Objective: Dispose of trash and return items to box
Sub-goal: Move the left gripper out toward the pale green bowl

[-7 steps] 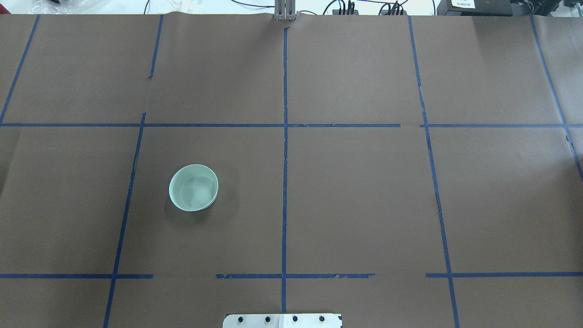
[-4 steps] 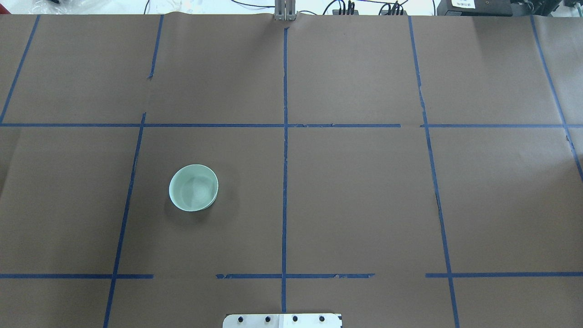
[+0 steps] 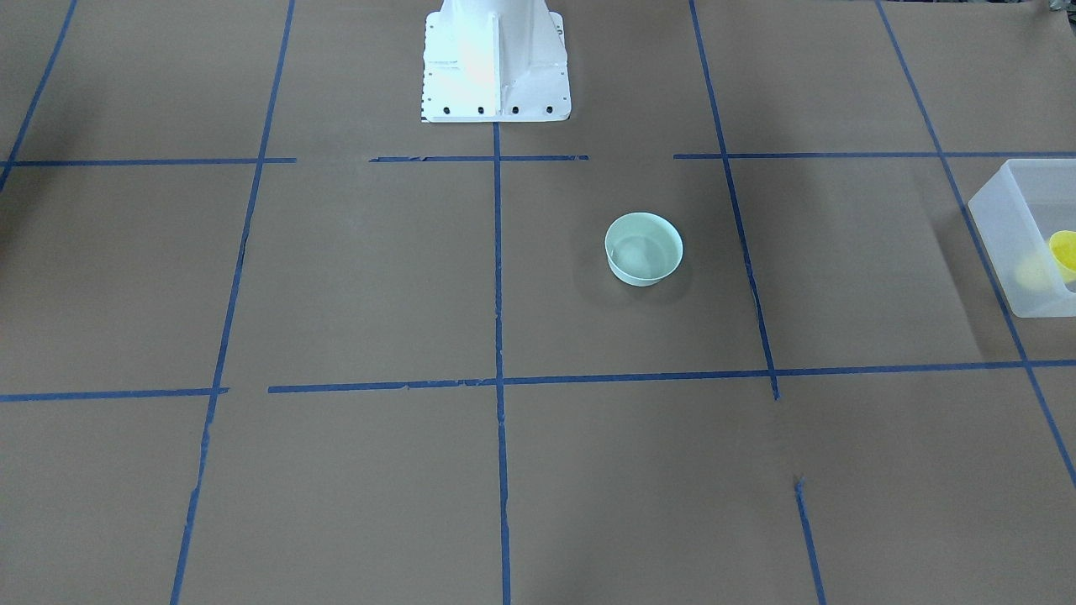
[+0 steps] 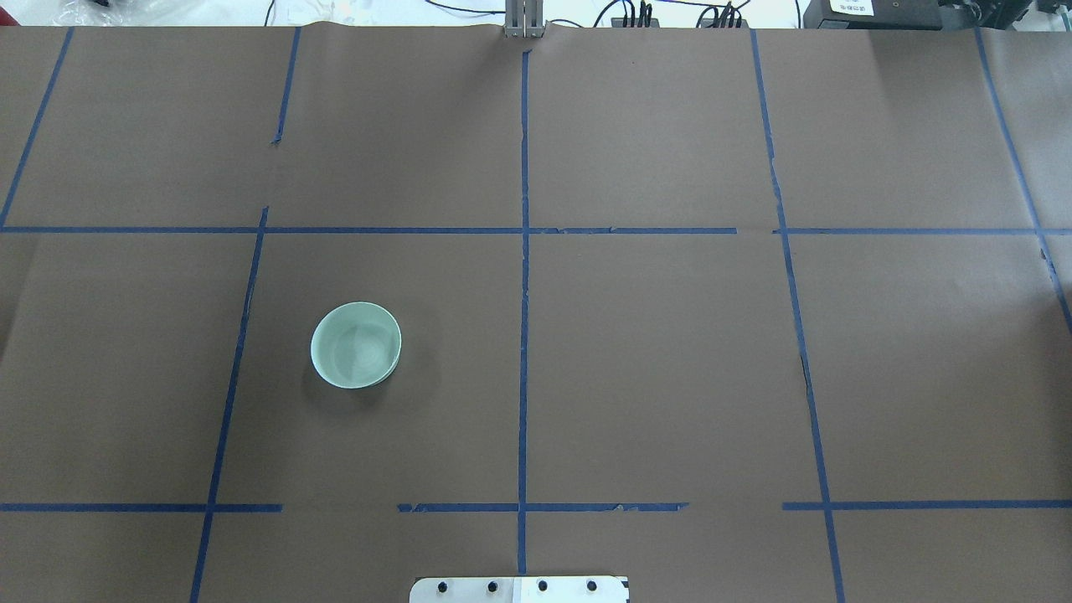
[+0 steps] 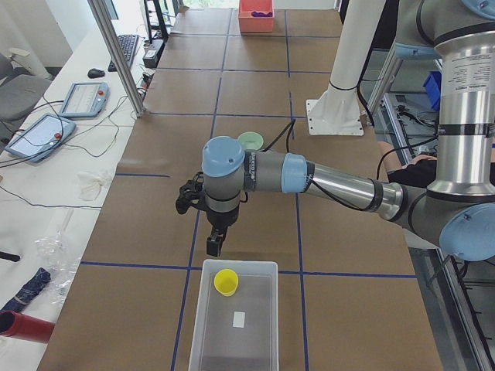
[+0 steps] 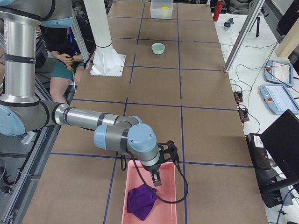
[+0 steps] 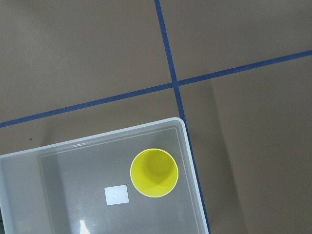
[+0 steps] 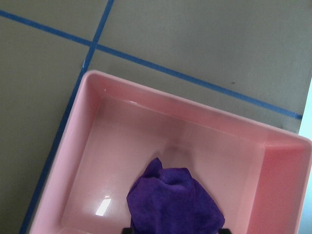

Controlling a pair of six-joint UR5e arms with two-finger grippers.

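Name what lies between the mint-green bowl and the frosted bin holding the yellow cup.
Nothing stands there. In the front-facing view, only bare brown paper crossed by blue tape lines separates the bowl from the bin.

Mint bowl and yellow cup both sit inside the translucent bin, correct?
Not quite. Only the yellow cup sits inside the translucent bin. The mint bowl stands by itself on the table, outside the bin, as the overhead exterior view shows.

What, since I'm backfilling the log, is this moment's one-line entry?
yellow cup: in translucent bin | mint bowl: on table | purple cloth: in pink bin
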